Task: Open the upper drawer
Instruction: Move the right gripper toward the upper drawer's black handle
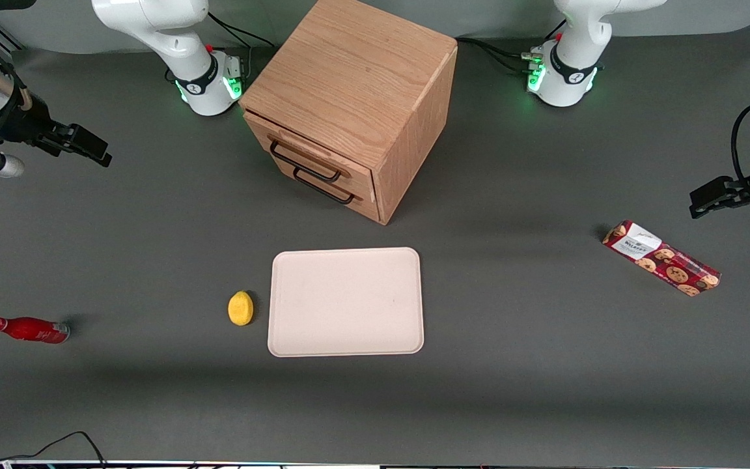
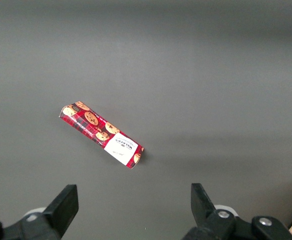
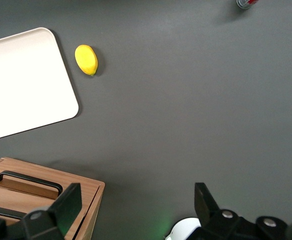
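My arm (image 1: 153,26) is glossy white, its base (image 1: 209,81) ringed in black and glowing green, black cables trailing off. The gripper (image 1: 98,151) is black, above the table's working-arm end; its fingers (image 3: 68,202) are matte black.

Red bottle (image 3: 247,3) cut by the wrist frame edge, upper drawer (image 1: 306,153) interior hidden, pincer (image 1: 98,151) fingertips indistinct
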You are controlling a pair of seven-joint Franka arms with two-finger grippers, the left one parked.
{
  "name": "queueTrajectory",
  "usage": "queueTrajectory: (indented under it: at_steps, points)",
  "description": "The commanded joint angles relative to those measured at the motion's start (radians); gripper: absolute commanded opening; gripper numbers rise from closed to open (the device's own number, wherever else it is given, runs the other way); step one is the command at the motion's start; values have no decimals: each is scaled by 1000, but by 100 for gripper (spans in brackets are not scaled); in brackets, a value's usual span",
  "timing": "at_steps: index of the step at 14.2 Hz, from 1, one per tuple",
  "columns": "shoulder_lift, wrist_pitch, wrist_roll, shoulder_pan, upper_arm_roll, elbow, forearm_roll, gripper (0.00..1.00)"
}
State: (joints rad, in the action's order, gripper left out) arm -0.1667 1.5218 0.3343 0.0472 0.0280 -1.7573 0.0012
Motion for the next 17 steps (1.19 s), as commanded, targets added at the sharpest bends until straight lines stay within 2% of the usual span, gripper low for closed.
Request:
queueTrajectory:
  at_steps: [1, 10, 14, 15, 17]
  points:
    - [9, -29, -24, 14, -11, 32, -4, 100]
    - [1, -78, -96, 16, 1, 32, 2, 100]
    - [6, -101, -319, 17, 67, 33, 5, 100]
    - [6, -101, -361, 20, 94, 33, 16, 100]
    - [10, -101, -423, 22, 133, 35, 83, 100]
